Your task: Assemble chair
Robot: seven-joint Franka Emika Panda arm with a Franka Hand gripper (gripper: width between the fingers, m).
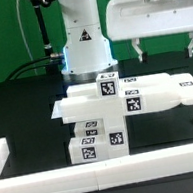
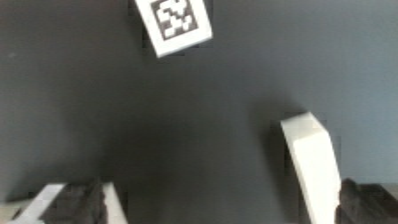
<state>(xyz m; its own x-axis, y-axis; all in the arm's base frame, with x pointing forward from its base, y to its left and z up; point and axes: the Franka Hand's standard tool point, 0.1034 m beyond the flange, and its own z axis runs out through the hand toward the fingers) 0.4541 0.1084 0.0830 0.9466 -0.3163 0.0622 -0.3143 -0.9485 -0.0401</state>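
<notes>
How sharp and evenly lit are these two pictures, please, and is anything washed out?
Exterior view: the white chair parts are bright, nearly washed out against the black table, though their tags stay readable. Wrist view: soft and blurred overall; the tagged part is smeared, and the gripper's fingertips sit dim at the frame's edge.

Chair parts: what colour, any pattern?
Chair parts: matte white with black-and-white square tags; exterior view shows best.
</notes>
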